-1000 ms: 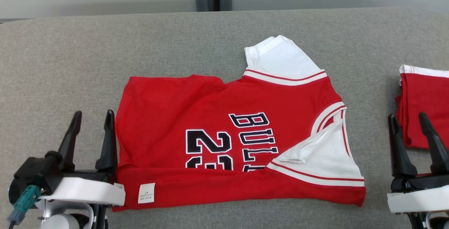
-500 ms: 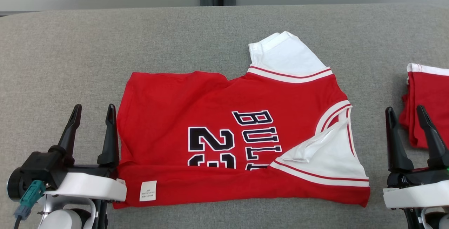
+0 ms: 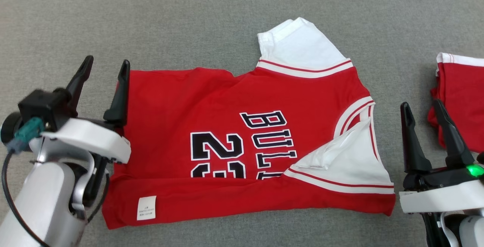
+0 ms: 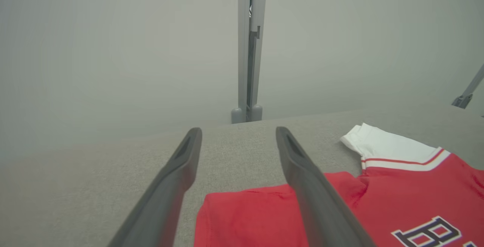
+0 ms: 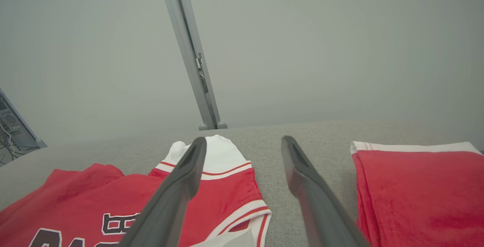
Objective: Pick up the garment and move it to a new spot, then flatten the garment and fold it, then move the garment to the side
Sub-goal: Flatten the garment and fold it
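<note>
Grey fabric covers the counter (image 3: 189,20), and your garment (image 3: 211,99) lies at its middle: a red jersey turned sideways, with white sleeves and striped trim toward the right and black, white-edged lettering and a number on the chest. Its near edge is folded up over the front, with a white label (image 3: 146,208) on that strip. The strip hides the bottom of the number and the last letters. A second red garment (image 3: 459,99) is cut off at the right.

Both hands are spread and hold nothing. Since a second ago your left hand (image 3: 107,63) has gone from the jersey's near left corner to its far left corner, and you can't tell whether it touches. Your right hand (image 3: 420,103) stays just off the right sleeve. The head camera has shifted too.
</note>
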Controlling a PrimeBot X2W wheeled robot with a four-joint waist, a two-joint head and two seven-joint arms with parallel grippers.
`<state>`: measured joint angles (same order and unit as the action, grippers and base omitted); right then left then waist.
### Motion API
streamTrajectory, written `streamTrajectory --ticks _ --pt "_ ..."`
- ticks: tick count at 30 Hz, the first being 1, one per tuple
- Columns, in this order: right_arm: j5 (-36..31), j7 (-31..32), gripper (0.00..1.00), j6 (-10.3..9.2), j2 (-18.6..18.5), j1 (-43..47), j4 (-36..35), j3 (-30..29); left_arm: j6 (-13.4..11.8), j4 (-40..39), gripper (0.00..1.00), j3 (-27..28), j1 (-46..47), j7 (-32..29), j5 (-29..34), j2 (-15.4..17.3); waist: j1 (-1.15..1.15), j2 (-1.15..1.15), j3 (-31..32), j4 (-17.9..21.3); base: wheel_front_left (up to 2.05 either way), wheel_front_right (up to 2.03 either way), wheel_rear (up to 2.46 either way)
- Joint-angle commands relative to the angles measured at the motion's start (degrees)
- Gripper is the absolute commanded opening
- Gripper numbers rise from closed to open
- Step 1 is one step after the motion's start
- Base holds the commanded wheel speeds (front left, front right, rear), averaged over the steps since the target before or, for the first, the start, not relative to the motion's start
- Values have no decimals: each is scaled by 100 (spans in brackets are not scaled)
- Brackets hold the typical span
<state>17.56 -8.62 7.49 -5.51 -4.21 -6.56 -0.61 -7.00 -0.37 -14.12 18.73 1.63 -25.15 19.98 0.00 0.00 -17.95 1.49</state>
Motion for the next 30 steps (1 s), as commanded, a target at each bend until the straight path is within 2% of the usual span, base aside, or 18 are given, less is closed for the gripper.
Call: streamTrajectory --ticks 1,3,4,5,10,19,20,21,22,23,30 --pt "32 -48 100 2 -22 -125 38 72 160 316 100 -21 381 -200 -113 85 0 0 -126 121 0 0 0" --pt "64 -72 100 2 -40 -212 107 172 320 739 100 -33 710 -441 -233 143 0 0 -202 218 0 0 0" --pt "64 -72 100 2 -40 -212 107 172 320 739 100 -33 710 -441 -233 143 0 0 -202 218 0 0 0" --pt "96 -111 100 2 -47 -286 169 264 464 1196 100 -23 1005 -650 -333 220 0 0 -259 331 0 0 0" --pt "177 -225 100 2 -29 -408 361 368 741 2213 100 -30 1505 -1084 -564 320 0 0 -418 530 0 0 0" --pt "263 -383 100 2 -34 -485 657 389 1005 3266 100 -54 1701 -1499 -864 353 0 0 -480 614 0 0 0" --pt "270 -392 100 2 -46 -485 673 381 1027 3322 82 -59 1721 -1497 -899 338 0 0 -477 603 0 0 0" --pt "270 -395 100 2 -62 -497 684 370 1073 3382 47 -71 1731 -1528 -935 319 0 0 -478 587 0 0 0" --pt "273 -390 100 2 -78 -531 701 362 1091 3403 34 -70 1734 -1479 -956 287 0 0 -477 573 0 0 0" --pt "277 -380 100 2 -101 -582 715 362 1109 3434 0 -80 1732 -1457 -959 271 0 0 -472 563 0 0 0" --pt "465 -321 100 2 -425 -1405 977 246 1158 3593 0 -136 1934 -1214 -926 192 0 0 -488 516 0 0 0"
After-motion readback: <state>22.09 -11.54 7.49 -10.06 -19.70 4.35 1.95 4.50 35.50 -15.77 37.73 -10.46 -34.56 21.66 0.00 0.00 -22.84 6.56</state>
